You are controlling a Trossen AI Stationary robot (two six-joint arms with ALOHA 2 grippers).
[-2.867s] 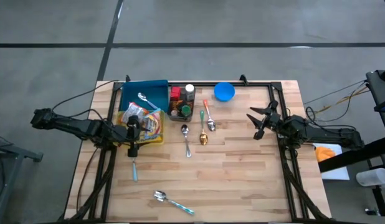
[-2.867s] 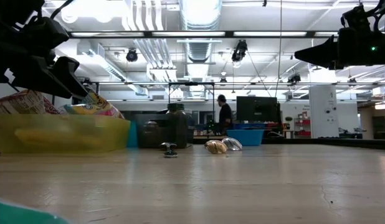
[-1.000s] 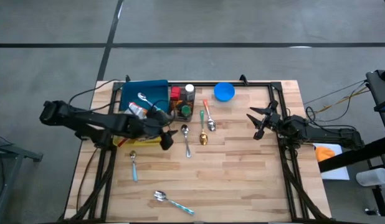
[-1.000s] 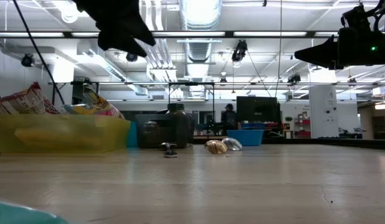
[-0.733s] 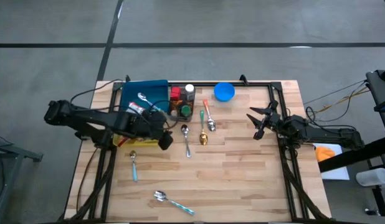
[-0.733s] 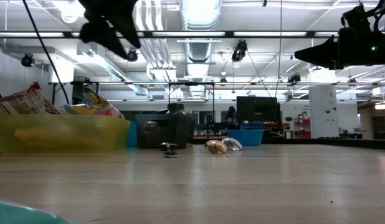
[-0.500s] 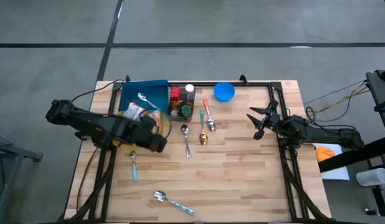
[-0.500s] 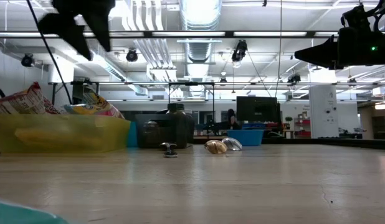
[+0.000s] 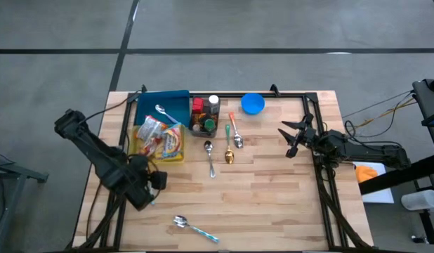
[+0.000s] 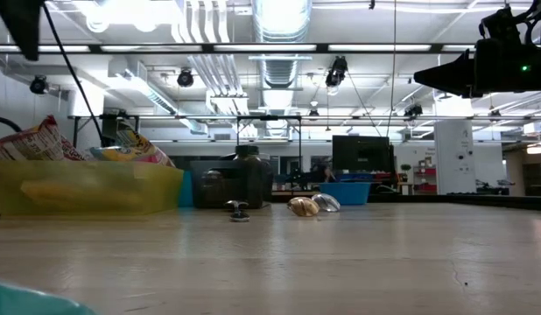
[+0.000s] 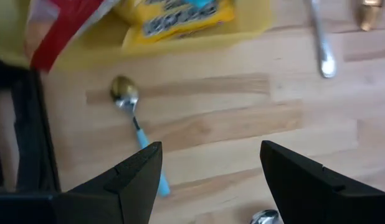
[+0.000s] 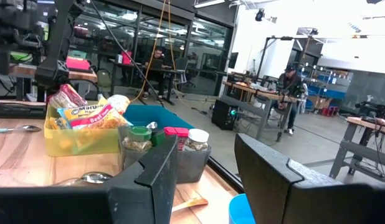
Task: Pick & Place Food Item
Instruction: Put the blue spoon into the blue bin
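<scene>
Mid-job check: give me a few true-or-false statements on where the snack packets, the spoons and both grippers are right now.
1. The snack packets lie in the yellow bin. True.
2. The left gripper holds a packet. False: its fingers are open and empty, above a blue-handled spoon.
3. The blue bowl sits at the table's far edge. True.
4. The right gripper rests in the bin. False: it hovers at the table's right side.
5. The gold spoon lies in the blue bowl. False: it lies on the table.

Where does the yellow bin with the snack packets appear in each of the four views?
High view: yellow bin at the table's left rear.
Low view: far left.
Left wrist view: along the top edge.
Right wrist view: left of middle.
Shared landmark: the dark condiment caddy beside it.
</scene>
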